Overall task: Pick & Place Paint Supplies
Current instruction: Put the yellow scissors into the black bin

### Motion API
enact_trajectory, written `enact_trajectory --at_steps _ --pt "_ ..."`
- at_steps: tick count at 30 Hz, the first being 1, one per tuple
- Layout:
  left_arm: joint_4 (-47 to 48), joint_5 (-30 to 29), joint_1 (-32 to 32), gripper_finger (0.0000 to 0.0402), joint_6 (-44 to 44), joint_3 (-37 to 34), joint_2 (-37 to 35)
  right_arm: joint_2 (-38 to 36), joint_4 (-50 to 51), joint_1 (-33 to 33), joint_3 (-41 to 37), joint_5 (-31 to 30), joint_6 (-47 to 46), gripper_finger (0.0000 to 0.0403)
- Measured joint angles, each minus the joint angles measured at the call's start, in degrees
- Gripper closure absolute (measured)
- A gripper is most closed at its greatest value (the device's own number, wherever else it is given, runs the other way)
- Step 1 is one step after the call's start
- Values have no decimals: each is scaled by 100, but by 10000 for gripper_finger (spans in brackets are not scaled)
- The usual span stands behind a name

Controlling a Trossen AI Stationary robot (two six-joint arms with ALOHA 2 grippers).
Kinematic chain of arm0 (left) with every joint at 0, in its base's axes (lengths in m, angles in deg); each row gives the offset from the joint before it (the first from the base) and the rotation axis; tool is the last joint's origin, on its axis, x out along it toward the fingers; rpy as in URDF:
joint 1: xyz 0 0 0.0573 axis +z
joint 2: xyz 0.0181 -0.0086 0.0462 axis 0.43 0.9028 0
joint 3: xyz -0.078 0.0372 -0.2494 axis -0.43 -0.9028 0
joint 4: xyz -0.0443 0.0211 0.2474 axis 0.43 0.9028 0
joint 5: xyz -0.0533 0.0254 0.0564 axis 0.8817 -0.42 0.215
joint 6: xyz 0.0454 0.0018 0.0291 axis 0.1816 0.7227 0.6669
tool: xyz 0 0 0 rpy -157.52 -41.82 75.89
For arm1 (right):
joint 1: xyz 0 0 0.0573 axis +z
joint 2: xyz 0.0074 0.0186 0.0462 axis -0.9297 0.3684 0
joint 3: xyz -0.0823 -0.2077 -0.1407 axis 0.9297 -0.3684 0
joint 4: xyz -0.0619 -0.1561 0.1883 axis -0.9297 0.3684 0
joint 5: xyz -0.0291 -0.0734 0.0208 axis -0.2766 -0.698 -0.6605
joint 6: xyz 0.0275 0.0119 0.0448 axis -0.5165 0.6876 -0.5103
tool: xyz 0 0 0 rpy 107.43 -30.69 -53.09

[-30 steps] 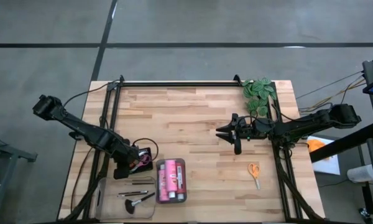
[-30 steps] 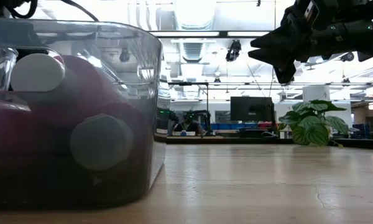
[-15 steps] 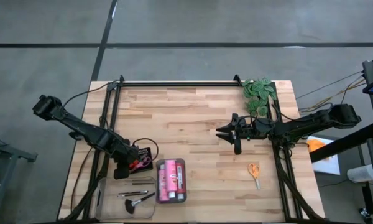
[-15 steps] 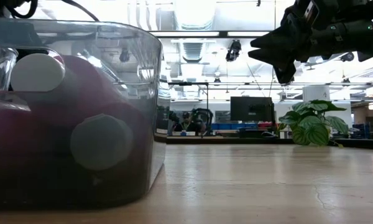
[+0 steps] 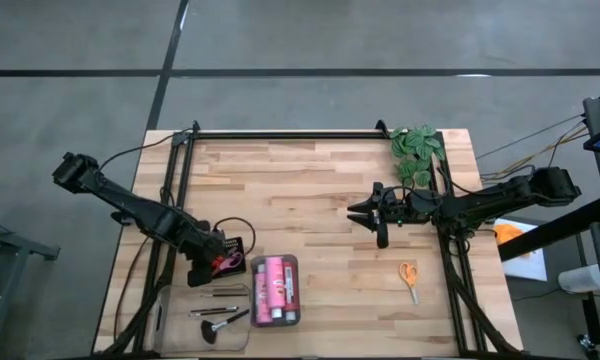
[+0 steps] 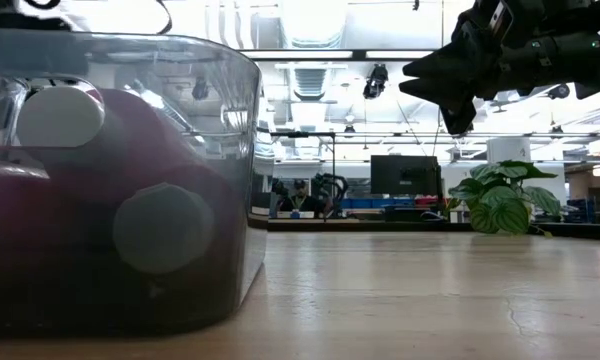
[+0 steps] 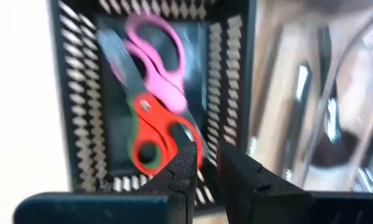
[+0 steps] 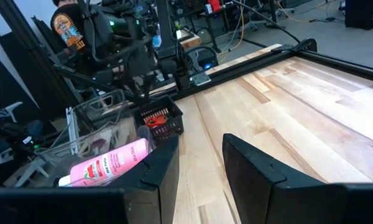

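Observation:
A black basket (image 5: 227, 258) near the table's front left holds pink scissors (image 7: 160, 59) and red scissors (image 7: 150, 134), lying flat on its floor. My left gripper (image 7: 209, 165) points down just above the red pair's handles, its fingers a narrow gap apart with nothing between them. Two pink paint bottles (image 5: 275, 290) and a red one lie in a clear tray (image 5: 276, 260). Thin brushes and a fluffy brush (image 5: 216, 326) lie in a second clear tray (image 5: 170, 300). Orange scissors (image 5: 408, 276) lie on the wood at the front right. My right gripper (image 5: 365, 214) hovers open and level mid-table.
A green leafy plant (image 5: 417, 150) stands at the far right corner. Black rails (image 5: 280, 133) frame the table's far edge and sides. In the low view the bottle tray (image 6: 120, 180) fills the left. A person (image 8: 68, 25) shows in the room beyond the table.
The red scissors now show in the black basket beside the pink pair, beside my left gripper, where a second ago the gripper covered that spot. My right arm has kept still.

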Motion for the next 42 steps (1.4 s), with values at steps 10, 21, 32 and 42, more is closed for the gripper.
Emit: enact_trajectory --at_steps 10,21,32,42 --pt "-312 -2274 86 335 872 427 0 0 -1 0 0 0 -1 282" --pt "-1831 -2961 838 335 1870 383 87 0 -2 2 0 0 0 282" --pt "-4410 -2688 2290 336 1969 374 655 0 -13 0 0 -2 0 282" --pt "-4587 -1989 4065 336 2553 376 522 0 0 0 0 0 0 282"
